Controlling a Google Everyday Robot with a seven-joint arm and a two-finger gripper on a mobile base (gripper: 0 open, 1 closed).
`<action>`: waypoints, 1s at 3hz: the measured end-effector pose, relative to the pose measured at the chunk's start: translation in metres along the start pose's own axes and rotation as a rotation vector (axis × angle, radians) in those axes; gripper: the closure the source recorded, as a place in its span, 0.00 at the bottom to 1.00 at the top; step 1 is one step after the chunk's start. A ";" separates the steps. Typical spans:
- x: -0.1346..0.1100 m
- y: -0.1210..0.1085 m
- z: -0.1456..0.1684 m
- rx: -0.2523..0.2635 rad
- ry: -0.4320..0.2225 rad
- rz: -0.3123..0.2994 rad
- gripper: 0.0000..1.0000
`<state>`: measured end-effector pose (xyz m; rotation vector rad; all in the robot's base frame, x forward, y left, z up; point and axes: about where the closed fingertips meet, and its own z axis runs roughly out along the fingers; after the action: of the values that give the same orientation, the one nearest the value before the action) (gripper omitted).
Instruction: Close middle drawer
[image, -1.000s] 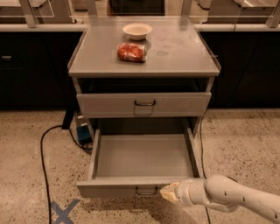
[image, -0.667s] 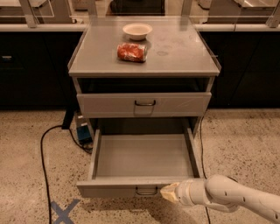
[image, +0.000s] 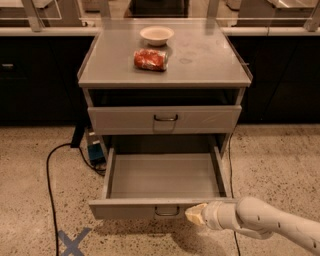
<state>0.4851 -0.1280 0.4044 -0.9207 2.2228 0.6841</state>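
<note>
The middle drawer (image: 162, 180) is the wide grey metal drawer pulled far out of the cabinet, with a long flat empty tray, a low face panel (image: 125, 209) and a small dark wire handle (image: 167, 213). My gripper (image: 196, 214), cream-tipped on a white arm coming in from the lower right, is at the face panel just right of the handle and looks to touch it. Above it, a grey drawer with a taller face panel (image: 165, 119) sits almost flush with the cabinet.
A white bowl (image: 156, 34) and a red crushed can (image: 150, 59) lie on the cabinet top (image: 210, 60). A black cable (image: 50, 175) and a blue box (image: 95, 150) lie on the floor at the left. Blue tape forms a cross (image: 72, 241). Dark counters stand behind.
The drawer's face panel and my gripper have moved a little toward the cabinet. Everything else is as before.
</note>
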 end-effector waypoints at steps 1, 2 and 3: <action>-0.016 -0.036 -0.002 0.061 -0.041 -0.005 1.00; -0.022 -0.042 0.002 0.059 -0.045 -0.019 1.00; -0.041 -0.058 0.012 0.053 -0.041 -0.063 1.00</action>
<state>0.5562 -0.1388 0.4124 -0.9383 2.1565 0.6066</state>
